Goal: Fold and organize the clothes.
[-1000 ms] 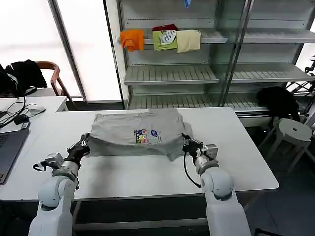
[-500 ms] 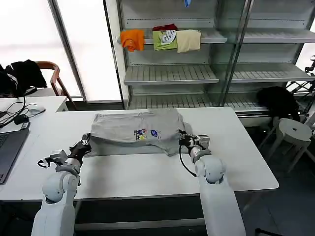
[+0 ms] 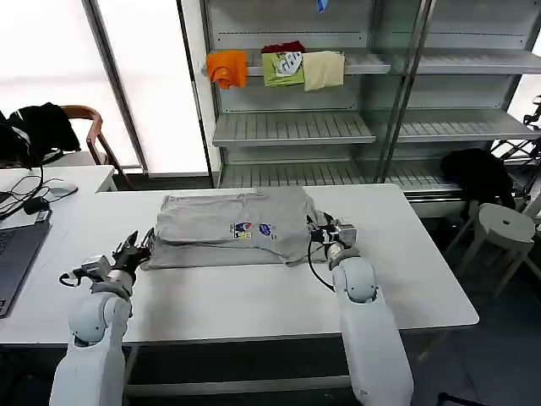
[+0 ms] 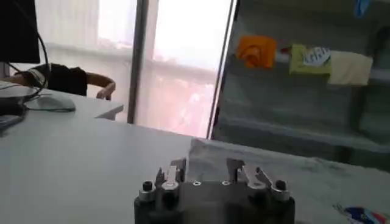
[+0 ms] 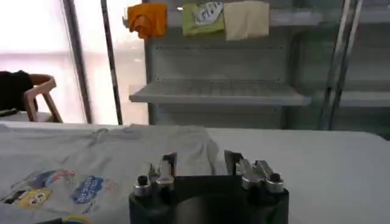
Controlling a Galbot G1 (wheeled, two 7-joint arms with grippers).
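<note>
In the head view, the grey shirt [image 3: 232, 228] lies folded flat on the white table [image 3: 254, 296], a little below the centre of the frame, its small multicoloured print [image 3: 252, 230] facing up. The left gripper [image 3: 133, 251] sits at the middle left, just beside the shirt's left edge, its fingers spread apart with nothing between them. The right gripper [image 3: 319, 232] sits right of centre at the shirt's right edge, touching or nearly touching the cloth; whether it pinches the fabric cannot be made out here. Along the top of the frame a shelf [image 3: 292, 127] carries folded orange [image 3: 227, 68], green [image 3: 283, 68] and cream [image 3: 324, 69] garments. A laptop [image 3: 15, 254] lies at the far left edge.

In the left wrist view, the left gripper [image 4: 206, 167] fills the lower centre, its two fingers [image 4: 175, 168] parted and empty. The shirt [image 4: 274, 170] lies just beyond the fingertips, spreading toward the lower right of the frame, with no gap of bare table between fingers and cloth.

In the right wrist view, the right gripper [image 5: 200, 159] stands at the lower centre, its fingers [image 5: 167, 163] apart and holding nothing. The shirt [image 5: 91, 158] covers the lower left of the frame, its corner reaching up between and behind the fingertips; the print [image 5: 55, 189] shows at the lower left.
</note>
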